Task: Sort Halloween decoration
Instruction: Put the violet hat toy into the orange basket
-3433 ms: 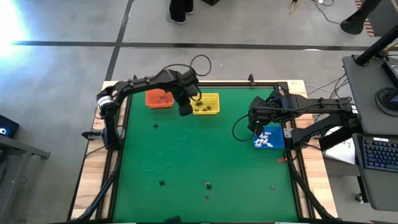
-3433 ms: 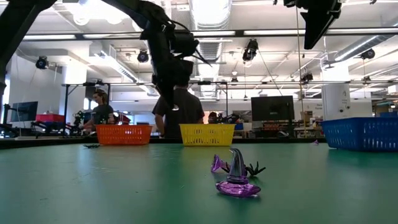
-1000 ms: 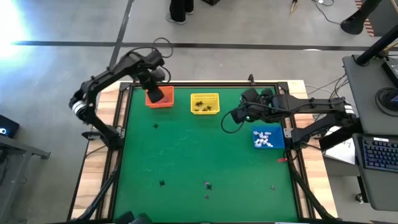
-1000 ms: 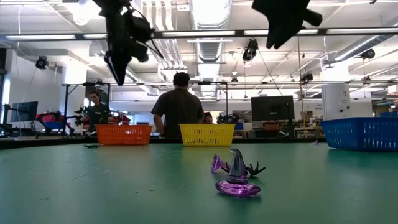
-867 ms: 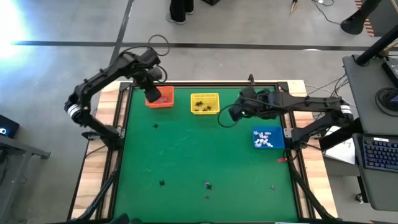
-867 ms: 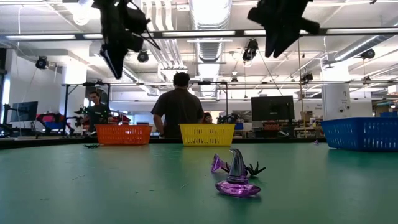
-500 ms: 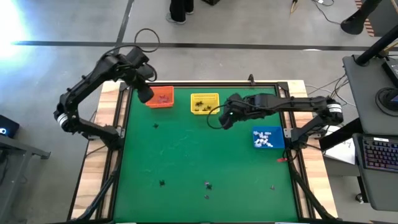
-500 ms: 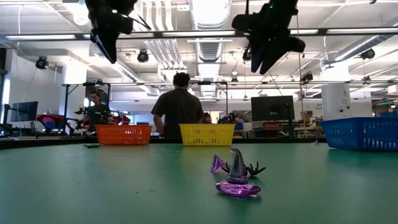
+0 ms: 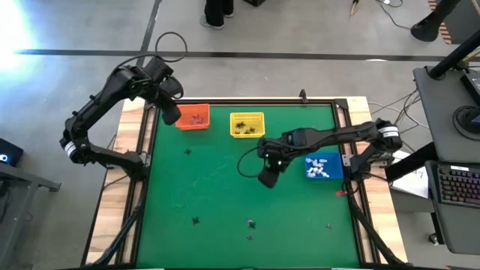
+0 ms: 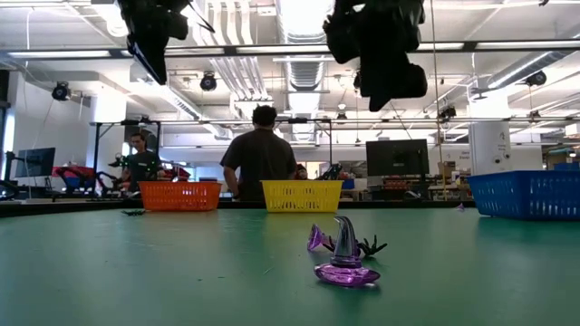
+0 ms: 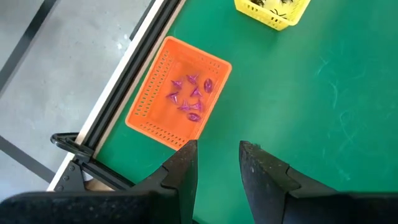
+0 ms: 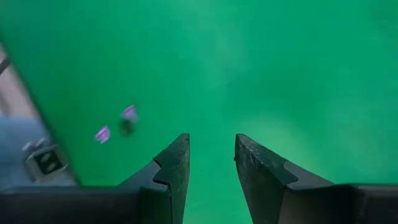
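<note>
My left gripper [image 9: 172, 115] hangs high over the worktop's [image 9: 225, 187] far left corner, just left of the orange basket [image 9: 193, 118]. Its fingers [image 11: 184, 168] stand spread with only air between them. In my left wrist view the orange basket [image 11: 178, 101] lies just ahead of those fingertips, with a cluster of purple trinkets [image 11: 191, 99] inside it; they are small cones pointing every which way, so they share no one axis. Right of the orange basket is the yellow basket [image 9: 247, 125], holding dark trinkets [image 9: 244, 129].

Farther right, my right gripper [image 9: 267, 178] hangs above the open middle of the worktop, in front of the yellow basket. Its fingers [image 12: 175, 167] are parted too and grip nothing. The blue basket [image 9: 323, 167], with white trinkets [image 9: 319, 166], sits just right of that gripper.

Well in front of the yellow basket, near the front edge, loose trinkets lie apart from both grippers: a black one [image 9: 195, 220] to the left, a purple hat [image 9: 250, 223] in the middle, a small one [image 9: 328, 226] to the right. In the low view the purple hat [image 10: 345, 254] stands upright, its tip pointing up, with a black spider [image 10: 370, 245] just behind it.
</note>
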You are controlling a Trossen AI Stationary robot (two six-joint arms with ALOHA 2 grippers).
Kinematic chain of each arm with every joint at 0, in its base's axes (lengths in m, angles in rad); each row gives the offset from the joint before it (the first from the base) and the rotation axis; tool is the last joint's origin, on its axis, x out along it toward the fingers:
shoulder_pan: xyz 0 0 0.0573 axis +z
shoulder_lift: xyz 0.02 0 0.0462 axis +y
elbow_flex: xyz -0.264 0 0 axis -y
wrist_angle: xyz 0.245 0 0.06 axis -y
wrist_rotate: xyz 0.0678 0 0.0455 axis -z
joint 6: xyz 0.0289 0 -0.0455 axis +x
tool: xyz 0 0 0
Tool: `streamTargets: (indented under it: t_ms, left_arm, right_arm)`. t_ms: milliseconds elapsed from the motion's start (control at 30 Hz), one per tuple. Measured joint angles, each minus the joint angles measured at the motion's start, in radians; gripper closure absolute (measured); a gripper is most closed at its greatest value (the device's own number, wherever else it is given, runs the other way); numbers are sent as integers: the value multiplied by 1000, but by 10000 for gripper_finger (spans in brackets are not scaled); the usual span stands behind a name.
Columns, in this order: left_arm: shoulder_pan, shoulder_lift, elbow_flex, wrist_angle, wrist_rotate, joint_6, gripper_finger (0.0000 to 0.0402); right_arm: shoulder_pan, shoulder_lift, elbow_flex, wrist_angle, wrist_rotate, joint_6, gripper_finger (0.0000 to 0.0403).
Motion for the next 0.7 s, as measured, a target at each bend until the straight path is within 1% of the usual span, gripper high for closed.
streamTargets:
  t_ms: [133, 233, 400, 500, 600, 700]
  left_arm:
    - [0, -1, 0, -14, 11, -2, 301]
    - [0, -1, 0, -50, 36, -4, 301]
    - [-5, -6, 0, -99, 107, -20, 301]
    - [-18, -19, 0, -104, 156, -20, 301]
    - [-34, -33, 0, -105, 173, -41, 301]
    - [-62, -50, 0, -108, 173, -81, 301]
  right_arm:
    - [20, 38, 1, 25, -98, -24, 284]
    - [33, 53, 1, 44, -121, -32, 284]
    - [76, 54, 1, 70, -123, -34, 284]
    - [116, 54, 1, 69, -118, -67, 284]
    - [158, 54, 1, 69, -83, -84, 284]
    - [196, 54, 1, 70, -28, -68, 284]
